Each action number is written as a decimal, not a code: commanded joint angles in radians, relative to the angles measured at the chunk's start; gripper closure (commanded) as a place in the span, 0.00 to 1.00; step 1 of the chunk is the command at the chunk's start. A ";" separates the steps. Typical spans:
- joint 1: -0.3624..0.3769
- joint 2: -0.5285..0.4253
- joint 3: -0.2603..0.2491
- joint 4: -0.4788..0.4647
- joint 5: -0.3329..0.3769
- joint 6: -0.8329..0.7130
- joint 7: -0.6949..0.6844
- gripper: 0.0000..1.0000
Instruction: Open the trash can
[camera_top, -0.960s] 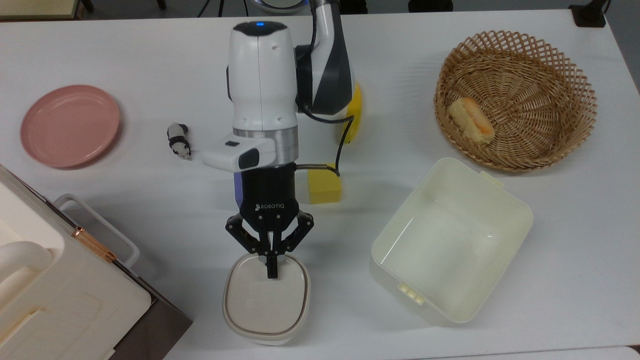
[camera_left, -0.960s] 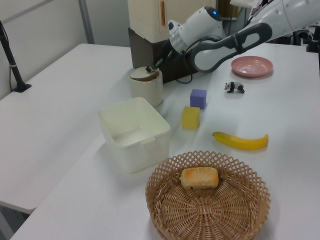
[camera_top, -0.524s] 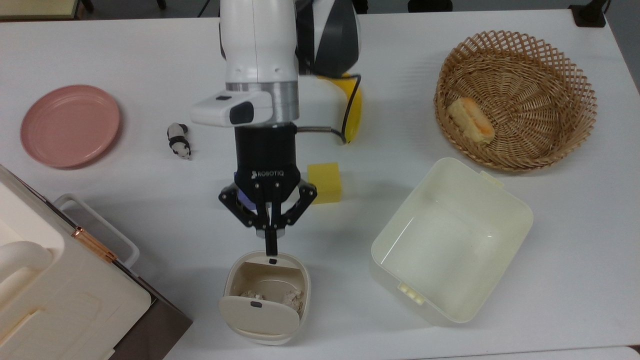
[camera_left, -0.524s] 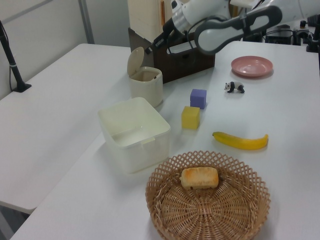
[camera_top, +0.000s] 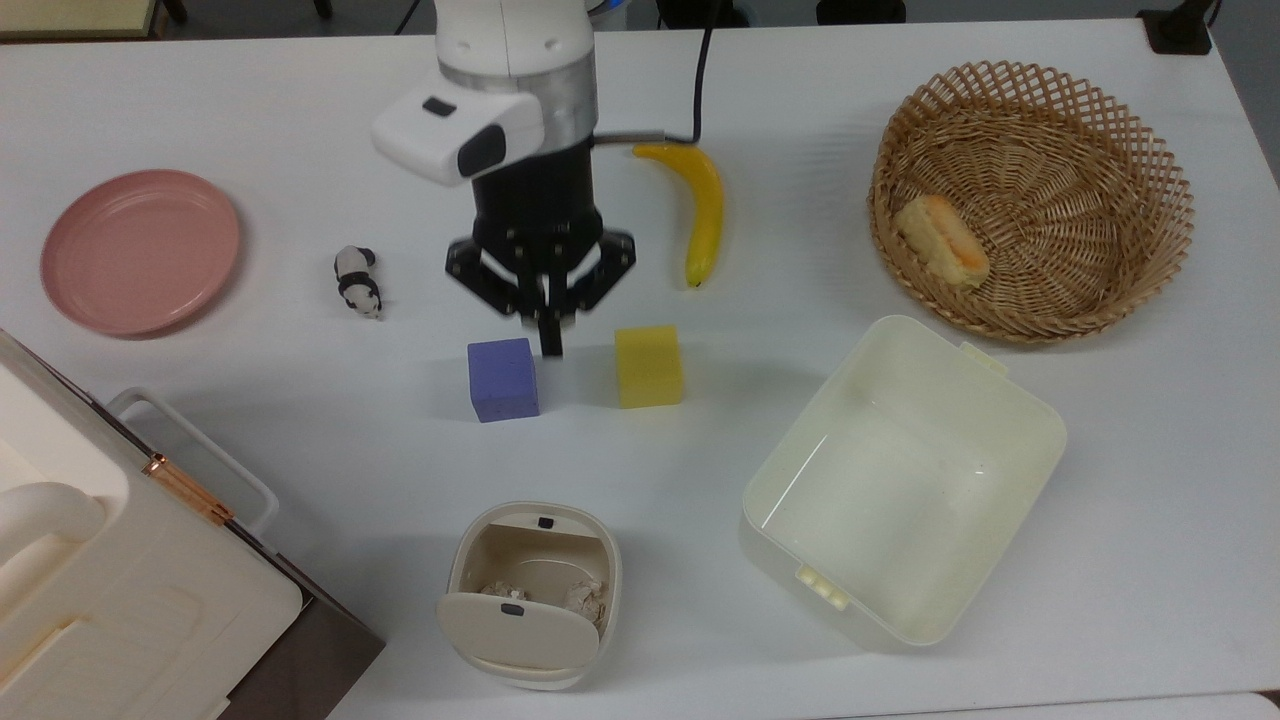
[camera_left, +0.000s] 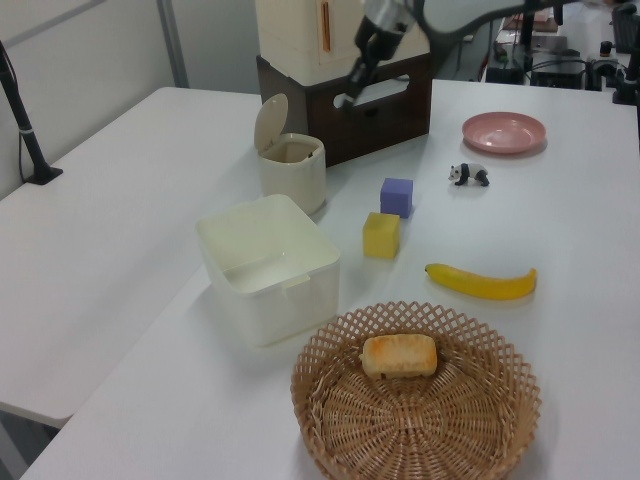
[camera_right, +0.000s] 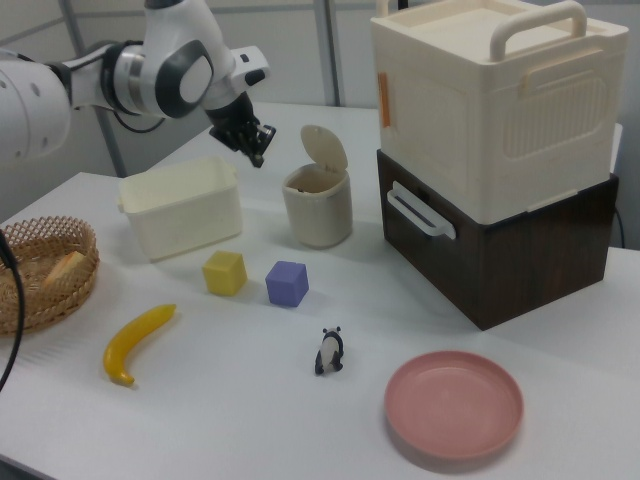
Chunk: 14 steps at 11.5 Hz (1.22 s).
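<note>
The trash can (camera_top: 500, 512) stands near the top view's bottom edge, a small cream-white rounded bin. Its beige lid (camera_top: 520, 630) is flipped up and back, and crumpled paper shows inside. In the left view the trash can (camera_left: 295, 180) has its lid (camera_left: 268, 122) upright, and the same holds for the trash can (camera_right: 318, 215) in the right view. My gripper (camera_top: 549, 345) is shut with nothing in it. It hangs high over the table, above the gap between the two cubes, well away from the can. The gripper (camera_left: 345, 98) also appears in the left view, and the gripper (camera_right: 258, 155) in the right view.
A purple cube (camera_top: 503, 379), a yellow cube (camera_top: 649, 366), a banana (camera_top: 702, 210) and a toy panda (camera_top: 358, 280) lie mid-table. A pink plate (camera_top: 140, 250) sits left, a pale tub (camera_top: 880, 480) right, a wicker basket (camera_top: 1100, 180) holds bread (camera_top: 942, 240). A big cream case (camera_top: 120, 590) fills the bottom-left.
The lid, shut a second ago under my fingertips, has flipped open. My gripper has since risen and pulled back from the can, past the cubes, toward the top view's top.
</note>
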 joint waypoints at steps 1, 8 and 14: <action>0.004 -0.153 -0.005 -0.188 -0.009 -0.132 0.003 1.00; -0.039 -0.310 -0.014 -0.221 -0.041 -0.436 0.006 0.70; -0.032 -0.305 -0.013 -0.210 -0.107 -0.478 0.078 0.00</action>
